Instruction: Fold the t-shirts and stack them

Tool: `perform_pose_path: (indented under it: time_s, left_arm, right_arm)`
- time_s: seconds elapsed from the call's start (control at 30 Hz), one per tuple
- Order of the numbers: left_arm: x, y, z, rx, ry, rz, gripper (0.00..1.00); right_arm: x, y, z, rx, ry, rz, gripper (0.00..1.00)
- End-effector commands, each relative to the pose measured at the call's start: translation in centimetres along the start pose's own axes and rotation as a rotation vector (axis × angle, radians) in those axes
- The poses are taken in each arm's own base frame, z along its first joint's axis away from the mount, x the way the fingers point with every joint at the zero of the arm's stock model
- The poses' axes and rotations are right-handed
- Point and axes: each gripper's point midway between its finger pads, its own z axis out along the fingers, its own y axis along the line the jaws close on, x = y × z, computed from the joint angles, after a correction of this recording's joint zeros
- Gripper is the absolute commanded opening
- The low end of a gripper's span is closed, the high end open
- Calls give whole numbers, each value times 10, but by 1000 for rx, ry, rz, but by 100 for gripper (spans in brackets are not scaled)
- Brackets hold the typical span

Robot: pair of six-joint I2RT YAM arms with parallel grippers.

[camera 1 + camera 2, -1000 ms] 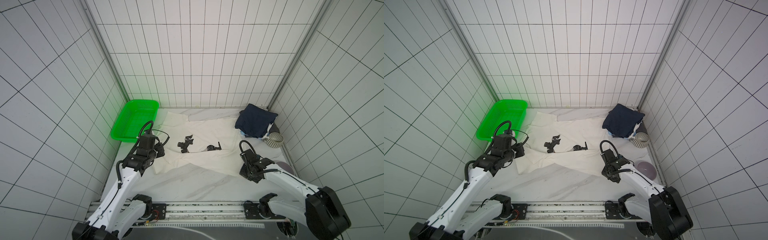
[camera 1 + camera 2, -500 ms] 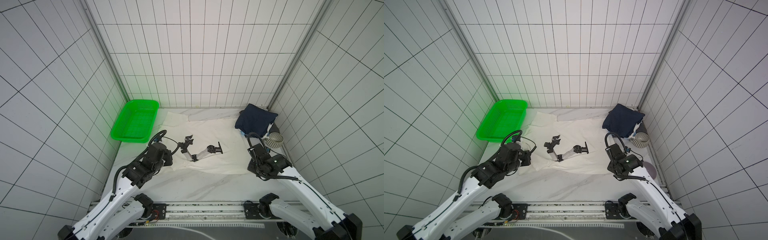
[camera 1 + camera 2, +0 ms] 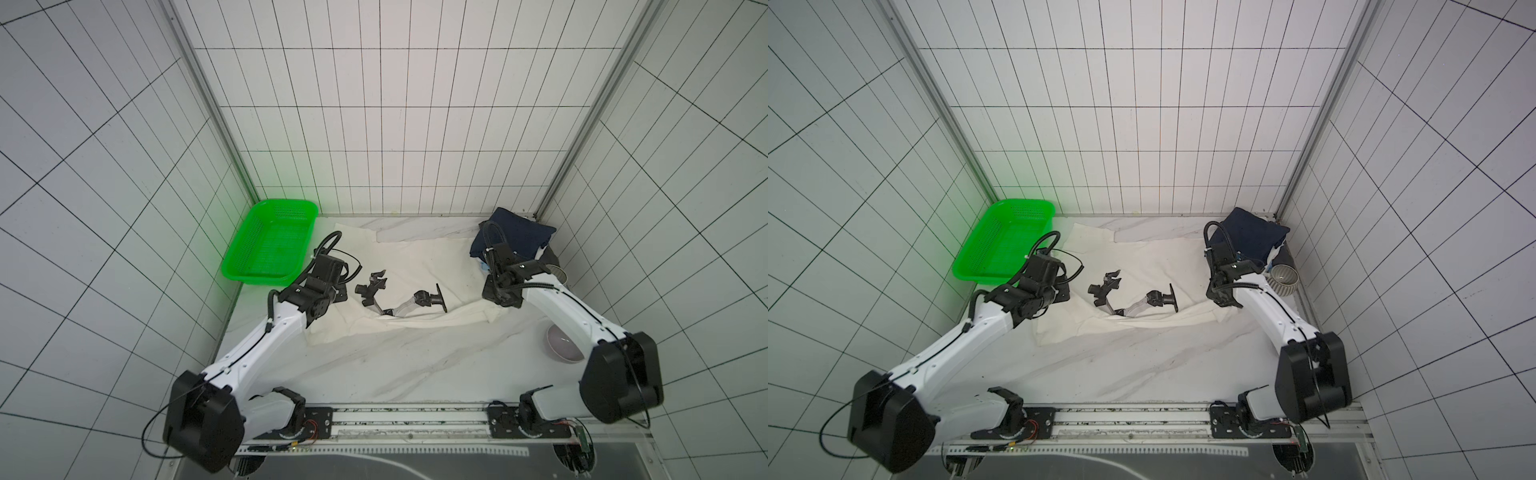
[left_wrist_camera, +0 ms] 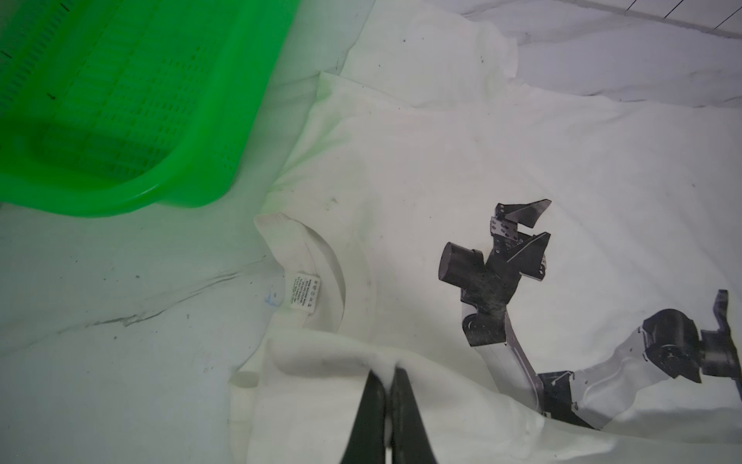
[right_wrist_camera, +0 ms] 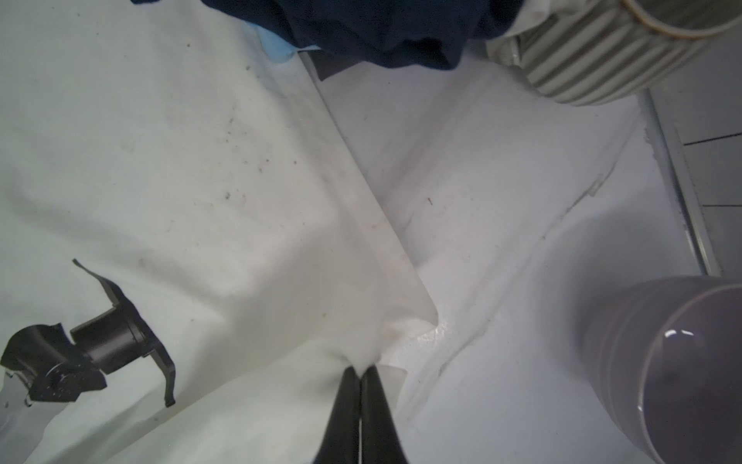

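The cream-white t-shirt [image 3: 415, 262] [image 3: 1154, 266] with a printed black robot arm lies spread across the table, collar to the left. My left gripper [image 4: 387, 367] [image 3: 337, 296] is shut on a pinch of its cloth just beside the collar. At the hem end my right gripper [image 5: 361, 367] [image 3: 498, 297] is shut on the shirt's corner. The near side of the shirt is bunched and turned up between the two grippers. A folded stack with a navy t-shirt [image 3: 515, 237] [image 5: 381, 32] on top sits at the back right, and a light-blue one [image 5: 277, 50] peeks out under it.
A green perforated basket [image 3: 270, 245] [image 4: 100, 100] stands at the back left, near the shirt's sleeve. A ribbed grey-white bowl [image 3: 1283, 279] [image 5: 602, 52] lies by the stack. A purple bowl [image 3: 561, 345] [image 5: 662, 361] sits under the right arm by the right wall.
My right gripper has carried the shirt's near side away from the front edge toward the back. The cloth now bunches just below the print, and bare table shows in front.
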Motion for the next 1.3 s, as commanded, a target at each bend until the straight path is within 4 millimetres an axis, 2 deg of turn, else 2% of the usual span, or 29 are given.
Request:
perform_pose_path:
  time_s: [0.0, 0.17, 0.23, 0.33, 0.4, 0.47, 0.53, 0.6, 0.63, 0.67, 0.7, 0.73, 0.77, 0.83, 0.87, 0.93, 1.03, 1.1, 1.13, 1.27]
  left_arm:
    - [-31, -7, 17, 8, -16, 16, 0]
    - [-53, -3, 43, -13, -7, 11, 0]
    - [-61, -6, 52, -7, -7, 20, 0]
    - [-67, -9, 66, -19, 21, 37, 0]
    - [-71, -14, 73, -7, 20, 44, 0]
    - [-71, -15, 82, -6, 41, 43, 1]
    - [-72, -14, 81, -18, 52, 58, 14]
    - [-74, -5, 72, -52, 45, 55, 36]
    - [-75, -3, 65, -47, 38, 51, 37]
    - [-74, -1, 57, -36, 29, 38, 38]
    - [-71, -1, 50, -21, 20, 22, 39]
    - [-66, -4, 43, 19, 16, 7, 40]
    - [-57, -10, 36, 66, 19, -9, 39]
    - [-36, -26, 29, 176, 25, -19, 39]
    - [-23, -34, 27, 225, 37, -39, 39]
    - [4, -45, 29, 294, 72, -66, 38]
    - [43, -42, 46, 319, 142, -128, 35]
    - [63, -31, 59, 292, 191, -150, 28]
    - [73, -19, 67, 250, 223, -162, 25]
    - [89, 8, 86, 186, 272, -208, 23]
  right_arm:
    - [-53, 30, -5, -70, -80, -28, 0]
    - [-80, 38, 16, -54, -65, -50, 0]
    - [-82, 39, 28, -37, -47, -61, 0]
    - [-86, 29, 42, 22, -35, -56, 0]
    - [-88, 23, 49, 43, -30, -54, 0]
    - [-93, 28, 50, 21, -33, -84, 4]
    - [-101, 27, 38, 26, -47, -91, 9]
    - [-107, 30, 20, -5, -78, -101, 15]
    - [-105, 33, 9, -28, -98, -115, 19]
    - [-99, 41, 0, -62, -119, -137, 24]
    - [-90, 50, -7, -99, -136, -162, 34]
    - [-76, 64, -13, -146, -150, -197, 39]
    - [-58, 78, -16, -194, -146, -233, 43]
    - [-19, 108, -15, -303, -116, -305, 57]
    - [4, 123, -11, -353, -89, -343, 58]
    - [37, 140, 0, -411, -39, -380, 55]
    - [60, 135, 24, -386, 29, -361, 52]
    - [69, 120, 39, -321, 43, -345, 51]
    - [73, 114, 45, -309, 52, -342, 50]
    - [82, 89, 63, -252, 74, -301, 45]
